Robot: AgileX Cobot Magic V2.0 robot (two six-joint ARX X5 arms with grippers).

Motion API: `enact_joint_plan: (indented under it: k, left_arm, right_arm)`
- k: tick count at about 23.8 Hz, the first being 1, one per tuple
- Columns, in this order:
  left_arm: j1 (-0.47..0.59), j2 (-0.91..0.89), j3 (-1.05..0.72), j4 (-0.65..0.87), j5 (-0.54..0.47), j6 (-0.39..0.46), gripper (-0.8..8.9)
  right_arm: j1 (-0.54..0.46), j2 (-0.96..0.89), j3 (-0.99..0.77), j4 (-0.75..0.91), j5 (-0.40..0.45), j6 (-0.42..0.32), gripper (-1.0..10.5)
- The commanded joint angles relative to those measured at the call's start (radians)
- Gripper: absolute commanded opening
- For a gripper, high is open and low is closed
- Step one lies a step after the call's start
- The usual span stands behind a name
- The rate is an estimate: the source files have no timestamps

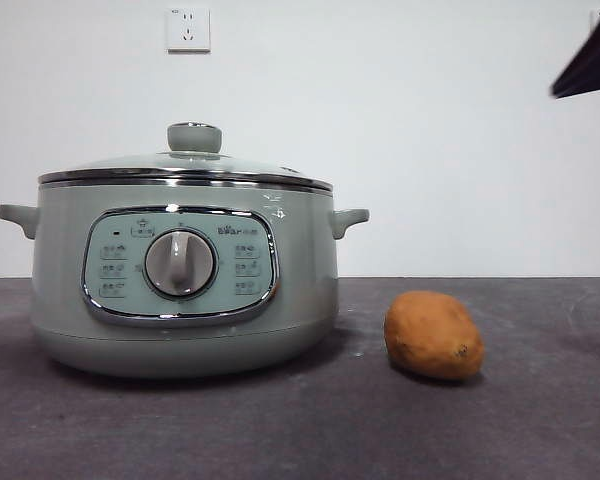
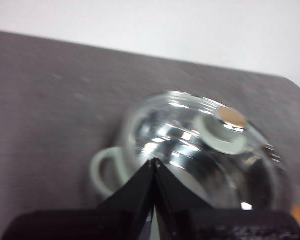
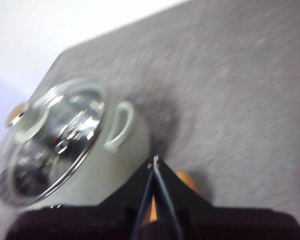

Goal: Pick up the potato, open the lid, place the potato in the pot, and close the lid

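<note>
**Nothing lifted yet: lid on, potato on the table**

So, working left to right across the front view: the pot sits on the left part of the dark table, its dial facing forward and a small handle out on each side. The lid rests squarely on the pot's rim, with the knob standing up at its centre. To the right, near the pot but clear of it, the potato lies on its side on the table. A dark arm tip shows only in the top right corner.

From the wrist views, the left gripper hangs above the pot's lid side with its jaws pressed together, holding nothing. The right gripper is likewise closed and empty, above the table beside the pot, with an orange bit of the potato showing just past its jaws.

As a judgement, the potato should be firm and fairly light, its dull rough skin giving good grip; taking it across the narrow middle looks safest, since the rounded ends could squirt out. The lid is glass with a steel rim, so probably weighty, slick and breakable; the knob is the one sensible place to grasp, lifted straight up.
</note>
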Motion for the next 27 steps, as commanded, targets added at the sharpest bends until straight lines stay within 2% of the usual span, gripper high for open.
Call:
enact_joint_plan:
  k: [1,4,5,8,9,10,13,17,20,23,27]
  left_arm:
    - [0.002,0.069,0.04,-0.003,0.108,0.02,-0.05]
    - [0.002,0.128,0.077,-0.002,0.214,0.02,-0.05]
    - [0.002,0.143,0.085,-0.002,0.237,0.02,-0.05]
    - [0.001,0.169,0.102,-0.002,0.256,0.019,-0.04]
    - [0.001,0.172,0.104,-0.002,0.256,0.019,-0.05]
    - [0.001,0.172,0.104,-0.002,0.256,0.019,-0.04]
    - [0.001,0.172,0.104,-0.002,0.256,0.019,-0.05]
    - [0.001,0.172,0.104,-0.002,0.256,0.019,-0.05]
    - [0.001,0.172,0.104,-0.003,0.256,0.016,-0.04]
    - [0.001,0.172,0.104,-0.003,0.257,0.016,-0.04]
    - [0.001,0.172,0.104,-0.019,0.257,0.016,-0.04]
  right_arm:
    - [0.001,0.082,0.041,-0.015,-0.126,-0.051,0.0]
    - [0.007,0.146,0.063,-0.029,-0.202,-0.07,0.2]
    - [0.014,0.16,0.063,-0.028,-0.205,-0.072,0.7]
    - [0.043,0.19,0.063,-0.03,-0.19,-0.072,3.7]
    - [0.055,0.196,0.063,-0.03,-0.185,-0.072,4.5]
    - [0.066,0.201,0.064,-0.03,-0.169,-0.072,4.8]
    - [0.131,0.217,0.068,-0.034,-0.053,-0.072,4.8]
    - [0.293,0.292,0.155,-0.149,0.228,-0.095,4.8]
    - [0.401,0.403,0.243,-0.212,0.418,-0.101,5.4]
    - [0.445,0.513,0.286,-0.219,0.492,-0.093,5.4]
    - [0.446,0.649,0.291,-0.201,0.52,-0.072,5.4]
